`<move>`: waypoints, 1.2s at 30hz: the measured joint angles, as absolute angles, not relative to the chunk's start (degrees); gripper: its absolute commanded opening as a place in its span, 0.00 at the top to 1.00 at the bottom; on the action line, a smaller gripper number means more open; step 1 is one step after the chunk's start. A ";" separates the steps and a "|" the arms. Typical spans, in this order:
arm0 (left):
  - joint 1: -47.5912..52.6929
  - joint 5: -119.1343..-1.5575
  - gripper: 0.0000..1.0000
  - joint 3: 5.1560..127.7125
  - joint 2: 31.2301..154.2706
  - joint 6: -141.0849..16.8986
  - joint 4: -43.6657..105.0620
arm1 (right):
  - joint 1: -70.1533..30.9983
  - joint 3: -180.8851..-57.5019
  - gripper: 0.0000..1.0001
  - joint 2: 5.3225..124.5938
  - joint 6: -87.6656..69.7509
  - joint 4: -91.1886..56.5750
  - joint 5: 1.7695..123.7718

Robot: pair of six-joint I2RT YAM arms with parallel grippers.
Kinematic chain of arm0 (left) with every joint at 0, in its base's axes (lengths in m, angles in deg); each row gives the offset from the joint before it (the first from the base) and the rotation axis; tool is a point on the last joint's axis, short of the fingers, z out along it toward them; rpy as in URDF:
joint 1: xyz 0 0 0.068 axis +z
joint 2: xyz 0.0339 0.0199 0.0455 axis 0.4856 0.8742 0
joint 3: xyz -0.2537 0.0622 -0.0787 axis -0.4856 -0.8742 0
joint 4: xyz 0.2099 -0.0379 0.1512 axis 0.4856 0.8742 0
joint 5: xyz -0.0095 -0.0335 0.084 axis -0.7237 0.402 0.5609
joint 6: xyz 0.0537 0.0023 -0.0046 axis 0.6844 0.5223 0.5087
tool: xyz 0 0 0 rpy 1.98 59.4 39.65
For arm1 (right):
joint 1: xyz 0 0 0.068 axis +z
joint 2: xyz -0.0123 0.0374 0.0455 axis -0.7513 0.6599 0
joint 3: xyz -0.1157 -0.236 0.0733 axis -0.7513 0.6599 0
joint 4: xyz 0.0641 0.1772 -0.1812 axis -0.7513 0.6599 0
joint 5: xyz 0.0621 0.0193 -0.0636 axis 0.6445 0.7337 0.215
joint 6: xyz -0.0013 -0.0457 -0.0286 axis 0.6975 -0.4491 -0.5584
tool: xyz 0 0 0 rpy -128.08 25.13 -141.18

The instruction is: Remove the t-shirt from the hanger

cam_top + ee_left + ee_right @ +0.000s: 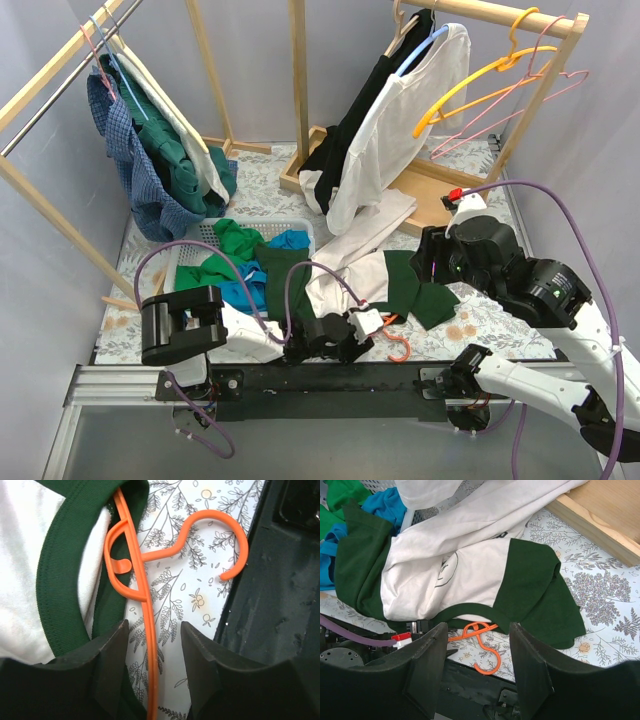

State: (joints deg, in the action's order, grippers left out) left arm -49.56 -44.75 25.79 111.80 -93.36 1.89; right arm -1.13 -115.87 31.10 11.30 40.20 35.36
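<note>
Your flowered table [485,310] stands between grey walls. At its near edge lies the orange hanger [142,580], hook toward the edge. Your left gripper [154,626] sits low over it, fingers part-way apart astride one hanger arm, with a gap on both sides and no grip yet. The other end of that arm runs under the green collar, so the job looks barely begun: the hanger still has to come out. The t-shirt [455,580] lies crumpled just beyond, at the table's middle, white with green sleeves. Your right gripper [477,627] hovers above it, fingers part-way open and empty. The basket [215,232] stands at the table's left middle, with the wooden racks [300,90] behind at left and right.
</note>
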 measured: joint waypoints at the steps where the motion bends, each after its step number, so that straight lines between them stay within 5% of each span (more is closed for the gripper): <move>1: -49.56 -44.38 0.68 26.23 112.00 -93.34 2.43 | -1.13 -115.87 0.41 31.06 11.30 40.20 35.36; 4: -49.54 -43.90 0.82 27.52 113.15 -93.25 2.76 | -1.13 -115.87 0.41 31.06 11.30 40.20 35.36; 6: -49.56 -44.10 1.00 27.98 113.55 -93.43 2.85 | -1.13 -115.87 0.42 31.06 11.28 40.20 35.36; 19: -49.54 -45.58 1.00 31.15 110.05 -94.39 13.08 | -1.13 -115.85 0.41 29.66 11.14 40.20 35.08; 36: -49.56 -44.53 1.00 61.55 86.75 -98.57 49.36 | -1.13 -114.43 0.33 17.50 -0.92 30.81 32.98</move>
State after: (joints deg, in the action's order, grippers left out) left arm -49.56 -44.53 61.55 86.75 -98.57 49.36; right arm -1.13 -114.43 17.50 -0.92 30.81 32.98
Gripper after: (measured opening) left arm 0.068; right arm 0.650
